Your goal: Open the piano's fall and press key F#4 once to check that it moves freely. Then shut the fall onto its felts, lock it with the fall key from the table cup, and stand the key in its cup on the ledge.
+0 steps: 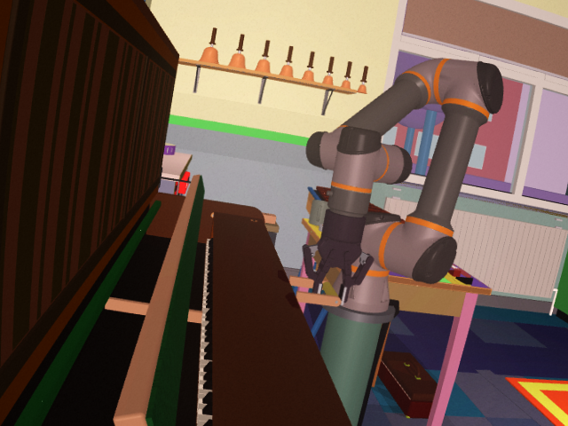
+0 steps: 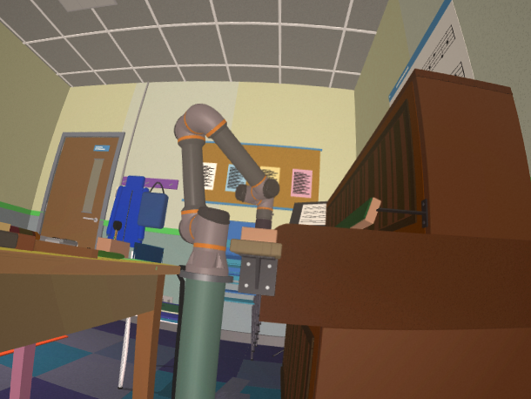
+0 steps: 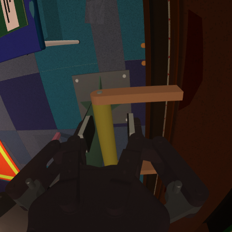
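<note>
At the piano's front edge a tan wooden bar [image 3: 137,94] sticks out from the dark brown fall [image 1: 257,321], with a yellow rod [image 3: 105,134] running from its outer end back toward my wrist. My gripper [image 3: 107,127] sits open astride the yellow rod just short of the bar, holding nothing, and in the side camera it [image 1: 331,290] hangs over the bar's outer end [image 1: 321,299]. The fall lies nearly flat, with a strip of keys [image 1: 205,330] showing along its rear edge. The fall key's black knob [image 2: 116,226] stands in a block on the table.
Behind the keys the piano's ribbed upper panel [image 1: 69,160] rises steeply on the left. A grey bracket plate [image 2: 257,275] hangs below the ledge block [image 2: 256,247] at the piano's end. My green pedestal [image 1: 353,362] and the work table [image 2: 78,265] stand close beside the piano.
</note>
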### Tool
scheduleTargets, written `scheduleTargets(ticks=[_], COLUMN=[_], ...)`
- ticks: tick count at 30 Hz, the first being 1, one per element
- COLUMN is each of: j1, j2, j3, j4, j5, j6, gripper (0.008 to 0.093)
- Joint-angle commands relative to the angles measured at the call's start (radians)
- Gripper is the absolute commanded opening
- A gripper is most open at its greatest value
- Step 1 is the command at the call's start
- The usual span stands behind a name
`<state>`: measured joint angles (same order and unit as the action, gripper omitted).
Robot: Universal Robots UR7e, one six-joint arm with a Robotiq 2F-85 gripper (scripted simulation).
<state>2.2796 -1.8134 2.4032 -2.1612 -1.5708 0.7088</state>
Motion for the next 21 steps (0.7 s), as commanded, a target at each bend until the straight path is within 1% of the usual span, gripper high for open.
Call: scheduleTargets(ticks=[1, 11, 21], j1=[0.000, 0.000, 0.000], j2=[0.000, -0.004, -0.020], j3=[0.000, -0.004, -0.019], j4=[0.000, 0.007, 0.037], j5=[0.000, 0.000, 0.000], j6=[0.000, 0.000, 0.000], gripper=[0.0480, 0.0480, 0.0480])
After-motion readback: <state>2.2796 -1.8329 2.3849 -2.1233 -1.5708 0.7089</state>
